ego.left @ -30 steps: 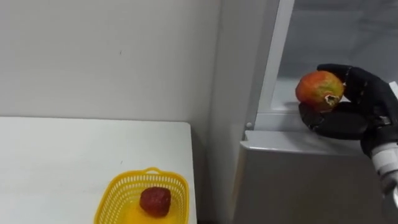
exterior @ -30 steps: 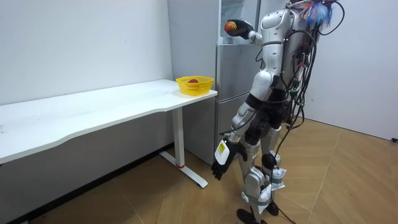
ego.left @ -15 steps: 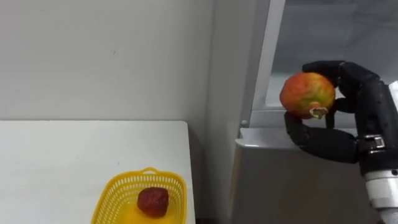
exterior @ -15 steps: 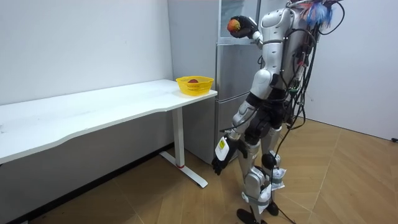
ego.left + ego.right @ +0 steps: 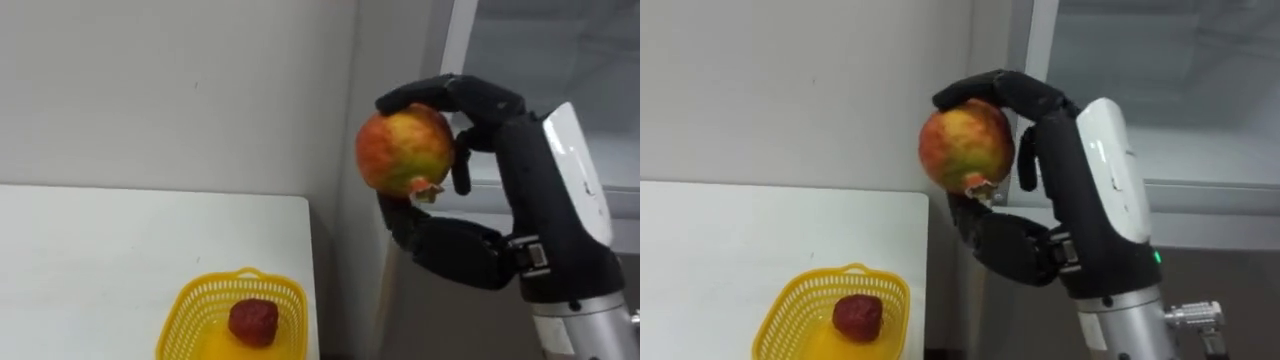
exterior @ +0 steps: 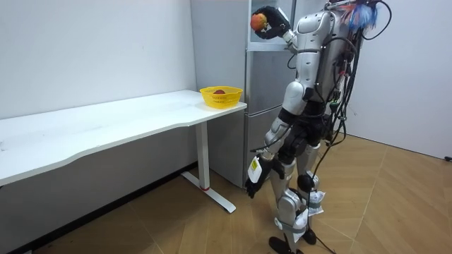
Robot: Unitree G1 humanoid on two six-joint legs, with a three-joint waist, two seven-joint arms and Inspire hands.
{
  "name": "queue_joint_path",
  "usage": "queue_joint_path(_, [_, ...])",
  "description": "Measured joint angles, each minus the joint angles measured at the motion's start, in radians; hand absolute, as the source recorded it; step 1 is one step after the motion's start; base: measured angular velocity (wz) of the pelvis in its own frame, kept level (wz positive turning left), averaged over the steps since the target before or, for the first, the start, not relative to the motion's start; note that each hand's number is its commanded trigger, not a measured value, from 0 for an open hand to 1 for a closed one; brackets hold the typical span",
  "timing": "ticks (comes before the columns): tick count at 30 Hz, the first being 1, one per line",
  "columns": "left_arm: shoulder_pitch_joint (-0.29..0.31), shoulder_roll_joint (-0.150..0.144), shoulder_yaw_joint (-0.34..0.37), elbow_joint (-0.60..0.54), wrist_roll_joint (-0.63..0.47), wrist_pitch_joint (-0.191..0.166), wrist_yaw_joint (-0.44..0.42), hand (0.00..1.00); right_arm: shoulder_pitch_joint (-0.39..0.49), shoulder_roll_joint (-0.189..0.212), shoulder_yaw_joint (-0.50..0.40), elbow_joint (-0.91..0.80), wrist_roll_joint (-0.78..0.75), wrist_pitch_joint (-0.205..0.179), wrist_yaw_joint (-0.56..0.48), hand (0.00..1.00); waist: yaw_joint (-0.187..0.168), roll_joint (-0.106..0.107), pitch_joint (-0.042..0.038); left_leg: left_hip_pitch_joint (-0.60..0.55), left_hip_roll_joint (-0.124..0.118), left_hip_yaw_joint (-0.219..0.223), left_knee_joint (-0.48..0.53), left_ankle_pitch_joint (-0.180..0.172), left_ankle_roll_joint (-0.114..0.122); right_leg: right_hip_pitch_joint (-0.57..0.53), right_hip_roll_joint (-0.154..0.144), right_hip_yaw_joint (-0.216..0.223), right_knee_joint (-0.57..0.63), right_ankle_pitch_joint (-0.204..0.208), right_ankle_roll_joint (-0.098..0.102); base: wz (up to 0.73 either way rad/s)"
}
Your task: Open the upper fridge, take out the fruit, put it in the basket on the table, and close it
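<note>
I have the right robot hand raised in front of the fridge. Its fingers curl over the top of a round red-and-yellow fruit and the thumb wraps under it. The fruit shows against the fridge's grey side, above and to the right of the table's far right corner. Lower down, a yellow basket stands on the table close to its right edge. A dark red lump lies inside the basket.
</note>
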Motion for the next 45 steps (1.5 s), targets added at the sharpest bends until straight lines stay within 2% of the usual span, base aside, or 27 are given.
queue_joint_path(3, [-0.009, 0.004, -0.003, 0.008, 0.0, -0.002, -0.007, 0.0, 0.0, 0.0, 0.027, 0.0, -0.002, -0.001, 0.014, 1.0, 0.017, -0.007, 0.0006, 0.001, 0.0, -0.003, -0.003, 0.0, 0.0, 0.0, 0.0, -0.002, 0.001, 0.0, 0.0, 0.01])
queue_joint_path(6, [-0.01, 0.007, -0.003, 0.007, 0.001, -0.01, -0.005, 0.0, -0.01, -0.001, 0.049, 0.018, -0.01, -0.002, 0.019, 1.0, 0.03, -0.017, 0.0061, 0.001, 0.001, -0.005, -0.001, 0.0, 0.0, 0.0, 0.0, -0.005, 0.002, 0.0, 0.0, 0.0])
queue_joint_path(8, [-0.019, 0.008, -0.003, 0.007, 0.002, -0.01, -0.006, 0.0, -0.011, -0.002, 0.064, 0.036, -0.041, -0.002, 0.032, 1.0, 0.051, -0.026, 0.0142, -0.001, 0.001, -0.005, -0.007, 0.0, 0.0, -0.003, -0.001, -0.009, 0.003, 0.0, 0.0, 0.0])
queue_joint_path(12, [-0.021, 0.01, -0.003, 0.007, 0.004, -0.009, -0.017, 0.0, -0.013, -0.004, 0.082, 0.073, -0.088, -0.001, 0.061, 1.0, 0.076, -0.029, 0.014, -0.009, -0.002, -0.019, -0.005, -0.001, 0.001, -0.004, -0.005, -0.025, 0.003, 0.0, 0.001, 0.1])
queue_joint_path(19, [-0.026, 0.014, -0.003, 0.034, 0.005, -0.008, -0.05, 0.0, -0.11, 0.0, 0.145, 0.228, -0.197, 0.005, 0.093, 1.0, 0.109, -0.028, 0.0147, -0.017, -0.002, -0.037, -0.003, -0.001, 0.001, -0.004, -0.006, -0.051, -0.001, 0.0, 0.001, 0.09])
queue_joint_path(22, [-0.029, 0.013, -0.001, 0.034, 0.007, -0.008, -0.052, 0.0, -0.12, 0.002, 0.161, 0.291, -0.225, 0.007, 0.11, 1.0, 0.13, -0.024, 0.017, -0.016, -0.002, -0.04, -0.003, -0.001, 0.001, -0.003, -0.006, -0.052, -0.001, 0.0, 0.001, 0.04])
queue_joint_path(27, [-0.028, 0.014, -0.001, 0.033, 0.001, -0.008, -0.058, 0.0, -0.12, 0.021, 0.179, 0.351, -0.236, 0.023, 0.137, 1.0, 0.131, -0.018, 0.0216, -0.018, -0.004, -0.049, 0.001, -0.001, 0.001, -0.003, -0.008, -0.074, 0.0, 0.0, 0.001, 0.04])
queue_joint_path(33, [-0.033, 0.014, -0.003, 0.034, 0.002, -0.008, -0.072, 0.0, -0.121, 0.022, 0.182, 0.421, -0.237, 0.027, 0.137, 1.0, 0.134, -0.022, 0.0194, -0.016, -0.004, -0.052, 0.001, 0.0, 0.001, 0.0, -0.008, -0.075, 0.001, -0.001, 0.002, 0.01])
queue_joint_path(36, [-0.033, 0.014, -0.004, 0.033, 0.002, -0.007, -0.073, 0.0, -0.121, 0.022, 0.198, 0.472, -0.247, 0.05, 0.137, 1.0, 0.135, -0.026, 0.0207, -0.018, -0.004, -0.052, 0.004, 0.0, 0.001, 0.0, -0.009, -0.075, 0.001, -0.001, 0.002, 0.0])
queue_joint_path(39, [-0.035, 0.017, -0.005, 0.033, 0.003, -0.007, -0.073, 0.0, -0.121, 0.021, 0.224, 0.497, -0.259, 0.051, 0.136, 1.0, 0.137, -0.026, 0.0212, -0.019, -0.004, -0.054, 0.005, 0.0, 0.001, 0.0, -0.009, -0.076, 0.001, -0.001, 0.003, 0.0])
queue_joint_path(45, [-0.054, 0.021, -0.022, 0.025, 0.011, -0.007, -0.073, 0.0, -0.123, 0.023, 0.257, 0.569, -0.269, 0.05, 0.134, 1.0, 0.174, -0.025, 0.022, -0.024, -0.008, -0.062, 0.006, 0.0, 0.001, 0.001, -0.012, -0.079, 0.001, -0.002, 0.004, 0.04])
